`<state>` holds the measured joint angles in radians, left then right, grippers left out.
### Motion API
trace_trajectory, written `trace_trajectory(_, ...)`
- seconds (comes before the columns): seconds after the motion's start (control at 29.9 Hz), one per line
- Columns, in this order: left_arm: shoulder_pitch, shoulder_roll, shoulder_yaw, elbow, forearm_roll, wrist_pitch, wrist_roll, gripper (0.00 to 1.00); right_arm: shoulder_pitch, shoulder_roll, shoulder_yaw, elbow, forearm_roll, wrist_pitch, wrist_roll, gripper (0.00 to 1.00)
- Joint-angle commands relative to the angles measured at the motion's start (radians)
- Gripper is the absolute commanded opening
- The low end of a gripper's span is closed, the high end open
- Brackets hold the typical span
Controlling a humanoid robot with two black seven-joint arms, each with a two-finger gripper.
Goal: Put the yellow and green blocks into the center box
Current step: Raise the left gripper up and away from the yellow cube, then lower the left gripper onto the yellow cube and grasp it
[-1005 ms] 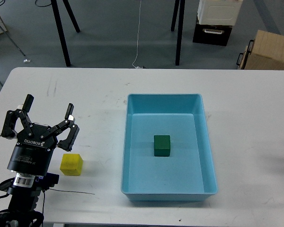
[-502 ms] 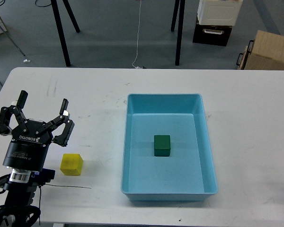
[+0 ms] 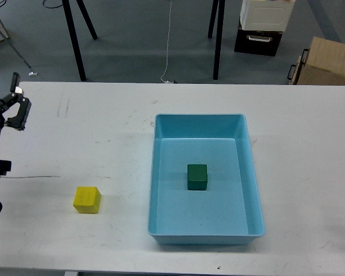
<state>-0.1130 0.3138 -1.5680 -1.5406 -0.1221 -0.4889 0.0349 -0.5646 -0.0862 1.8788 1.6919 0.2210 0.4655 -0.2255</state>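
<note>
My left claw (image 3: 6, 109) is mostly out of frame, far left of the box (image 3: 205, 231); its state I can't tell. The green block (image 3: 197, 176) sits inside the box, the yellow block (image 3: 87, 199) on the table (image 3: 103, 132) to its left.

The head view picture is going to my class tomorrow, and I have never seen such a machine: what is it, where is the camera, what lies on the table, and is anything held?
The camera sits in a humanoid robot's head, looking down at a white table. The dark part at the left edge is the left tool; it is mostly cut off, so open or shut cannot be told. The right tool is out of view. A blue box holds a green block. A yellow block lies loose on the table. Nothing is held.
</note>
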Motion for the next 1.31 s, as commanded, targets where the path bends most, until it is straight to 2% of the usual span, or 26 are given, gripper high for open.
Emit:
trace_trajectory(0.0,-0.111,0.233,0.153,0.01,0.012,0.0,-0.01,1.0,0.035,0.014,0.006,0.0,0.0,0.001,0.0,1.0)
trace_trajectory(0.1,-0.258,0.41,0.342,0.01,0.056,0.0,0.0,1.0,0.074,0.031,0.003,-0.008,0.0,0.001,-0.002,1.0)
trace_trajectory(0.27,-0.558,0.516,0.699,0.011,0.24,0.0,0.0,1.0,0.112,0.052,-0.012,-0.027,-0.003,-0.001,-0.002,1.0)
trace_trajectory(0.33,-0.666,0.527,0.846,0.008,0.324,0.0,0.002,1.0,0.118,0.054,-0.018,-0.035,-0.011,0.001,-0.003,1.0)
trace_trajectory(0.47,-0.951,0.521,1.213,0.004,0.473,0.0,0.037,1.0,0.118,0.052,-0.041,-0.046,-0.012,0.001,-0.003,1.0)
trace_trajectory(0.64,-1.299,0.47,1.658,0.005,0.507,0.0,0.083,1.0,0.118,0.054,-0.04,-0.046,-0.012,0.001,-0.002,1.0)
trace_trajectory(0.74,-1.439,0.45,1.859,-0.015,0.567,0.0,0.106,1.0,0.118,0.052,-0.033,-0.046,-0.011,0.001,-0.002,1.0)
trace_trajectory(0.87,-1.609,0.412,2.091,-0.068,0.67,0.0,0.108,1.0,0.117,0.051,-0.032,-0.046,-0.011,0.001,-0.002,1.0)
trace_trajectory(1.0,-1.637,0.341,2.234,-0.066,0.731,0.0,0.108,1.0,0.109,0.051,-0.032,-0.047,-0.011,0.001,-0.002,1.0)
trace_trajectory(1.27,-1.484,0.301,2.257,0.004,0.939,0.0,0.108,1.0,0.107,0.048,-0.021,-0.06,-0.011,0.002,-0.002,1.0)
